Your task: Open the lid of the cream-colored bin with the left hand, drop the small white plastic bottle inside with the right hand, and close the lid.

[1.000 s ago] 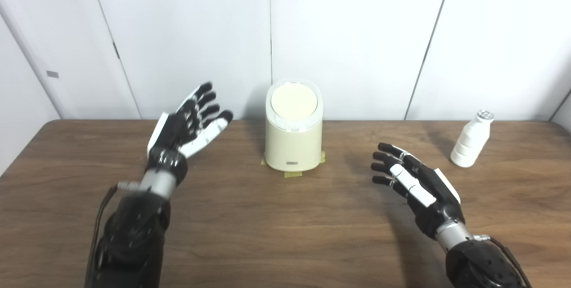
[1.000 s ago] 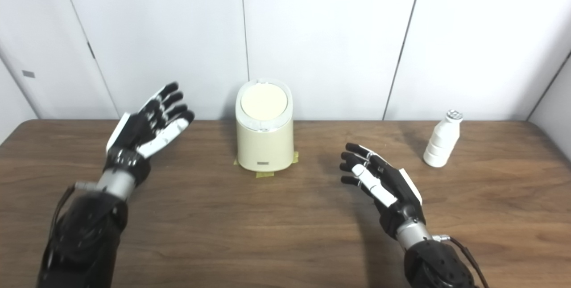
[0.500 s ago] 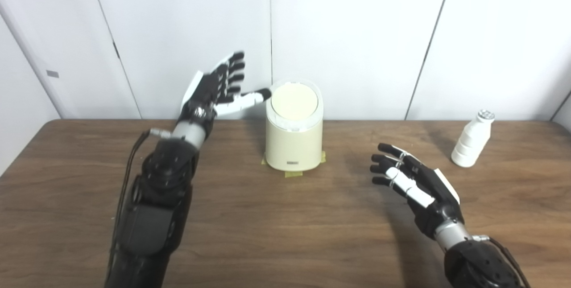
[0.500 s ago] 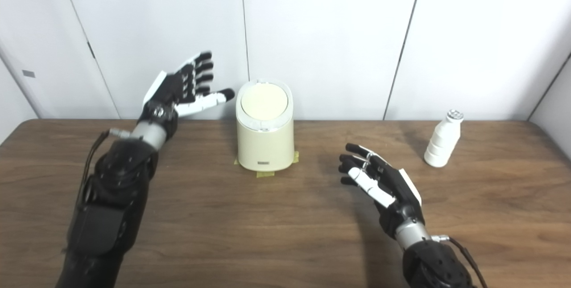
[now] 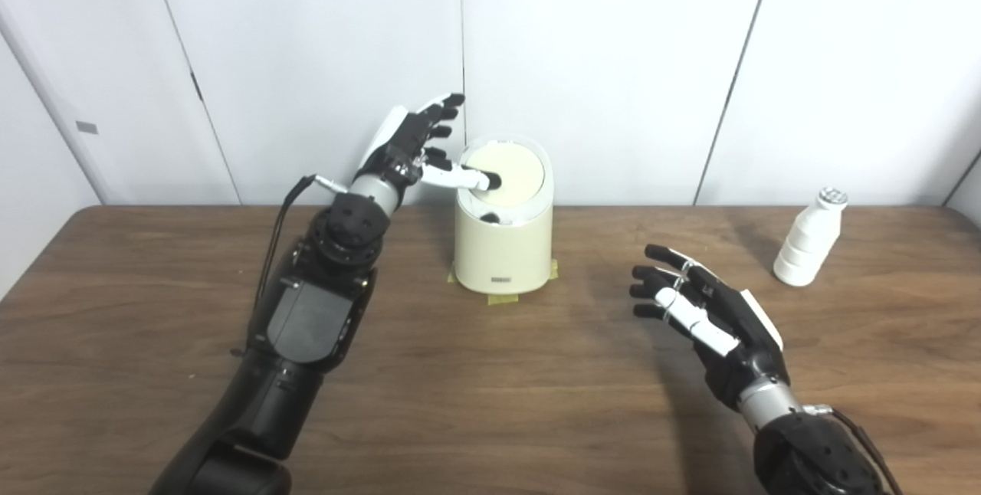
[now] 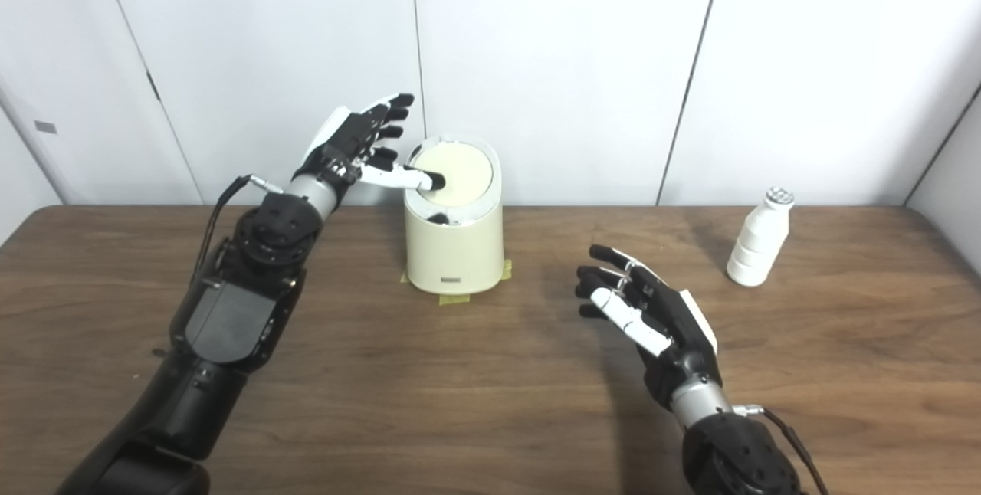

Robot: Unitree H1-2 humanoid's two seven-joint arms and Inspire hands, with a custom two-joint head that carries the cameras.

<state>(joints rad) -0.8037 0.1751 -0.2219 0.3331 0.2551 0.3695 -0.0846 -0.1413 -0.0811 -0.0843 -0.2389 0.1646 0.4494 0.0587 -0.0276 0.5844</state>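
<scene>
I am working two robot arms at a wooden table (image 5: 429, 403), seen from the head cameras. The cream-colored bin (image 5: 503, 238) stands at the far middle of the table, against the white wall, on strips of tape. Its round lid (image 5: 512, 173) is down. My left hand (image 5: 414, 144) is spread, grasping nothing, with its thumb tip laid on the lid's left part and the other fingers raised behind. The small white plastic bottle (image 5: 806, 244) stands upright well to the right, untouched. My right hand (image 5: 709, 311) hovers released and empty, palm facing left, between bin and bottle.

To open the lid well, I judge the thumb should press straight down, gently, so the bin does not slide or tip; then I would clear the hand from the opening before bringing the bottle.
</scene>
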